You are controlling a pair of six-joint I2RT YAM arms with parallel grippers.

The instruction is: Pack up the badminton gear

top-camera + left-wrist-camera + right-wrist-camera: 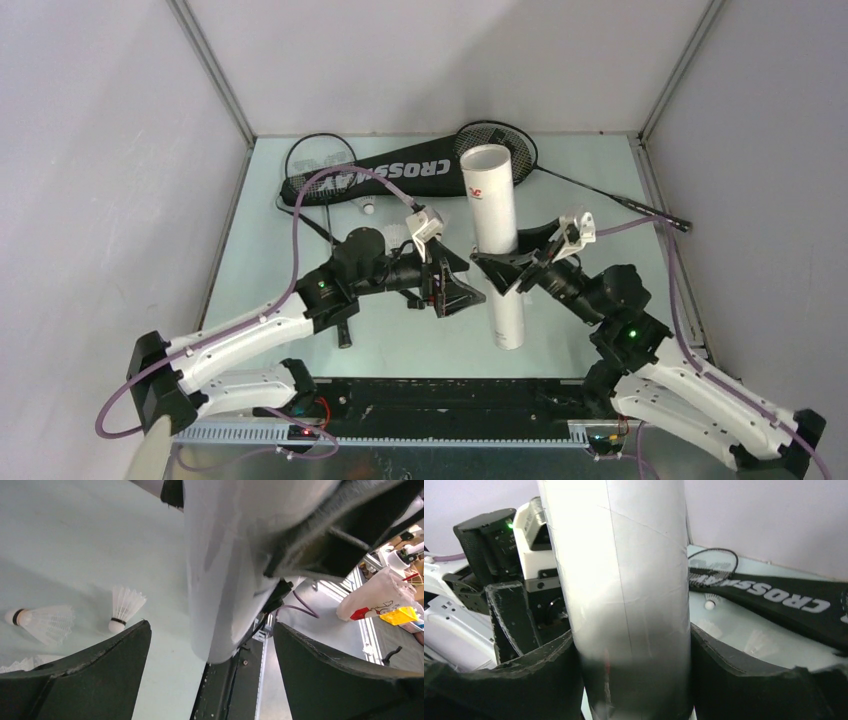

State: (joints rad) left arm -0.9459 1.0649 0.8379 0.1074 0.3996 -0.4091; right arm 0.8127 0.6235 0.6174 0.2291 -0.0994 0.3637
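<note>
Right claw [630, 637]: we see it closed around the tube [624, 580], a black finger pressed on each side of the white wall.
Left claw [211, 627]: it stands wide, holding nothing. The tube hangs just ahead of it, in line with the gap between its fingers, with space on both sides.
Tube: it is held steeply tilted in the right claw. Its open end is up and away from the arm bases, and its other end is down towards them. A small red logo shows near the open end. We cannot tell whether the lower end touches the table [270, 250].
Claws together: from above, they face each other across the tube, the left claw lower on it than the right.
Shuttlecocks: two shuttlecocks [122, 610] lie on the table beyond the left claw's left finger, near each other but apart. A scrap of white feathers shows at that finger's outer edge.
Bag [400, 172]: it lies flat, well beyond both claws at the far side of the table, white lettering up.
Rackets: one racket [315, 155] has its head at the bag's left end, far beyond the left claw. The other racket [525, 150] lies past the tube's open end, beyond the right claw, with its shaft running off to that claw's right.
</note>
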